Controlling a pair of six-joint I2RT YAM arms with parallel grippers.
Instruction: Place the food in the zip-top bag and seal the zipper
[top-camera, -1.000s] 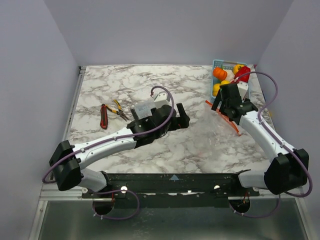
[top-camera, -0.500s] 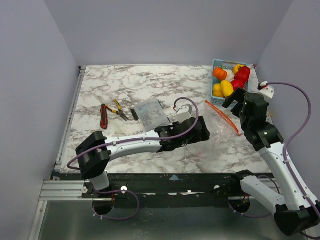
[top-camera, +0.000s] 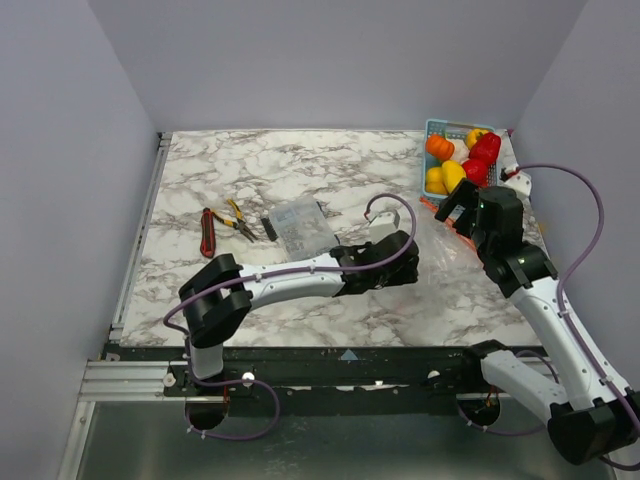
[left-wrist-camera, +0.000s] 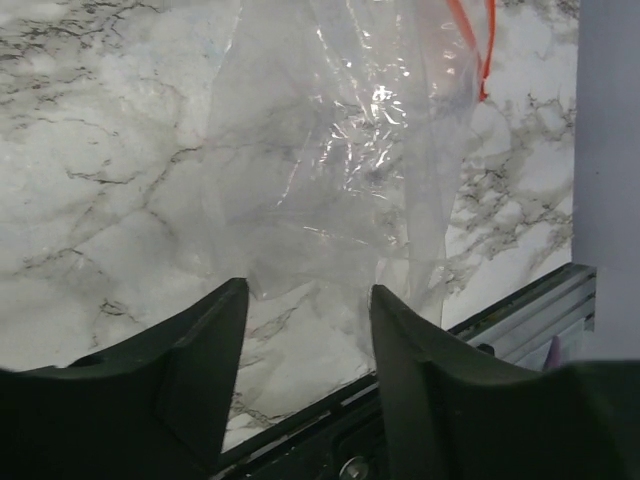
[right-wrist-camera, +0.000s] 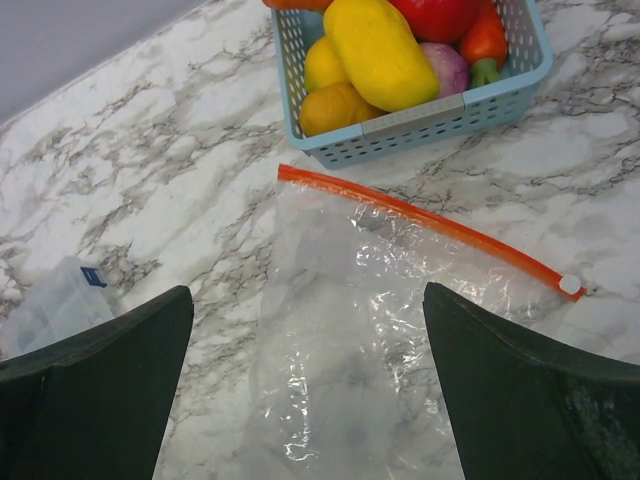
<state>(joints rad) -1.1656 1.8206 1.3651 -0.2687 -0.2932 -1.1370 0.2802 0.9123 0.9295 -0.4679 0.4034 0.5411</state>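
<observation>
No text, brand, number or sign can be read in any view. The clear plastic box (right-wrist-camera: 50, 305) on the table carries a small blue label (right-wrist-camera: 93, 276), too small and blurred to make out. The zip-top bag (right-wrist-camera: 370, 330) shows no legible print on its plastic

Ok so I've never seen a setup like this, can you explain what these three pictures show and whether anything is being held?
Two robot arms are bolted to a marble table. One picture looks down from above; the other two come from a camera on each wrist, and the dark shapes there are fingers. On the table lie a clear bag with an orange zipper, a blue basket of toy food, a clear box and pliers. The left gripper is at the bag's edge, the right gripper above it. Both are open; nothing is held.
</observation>
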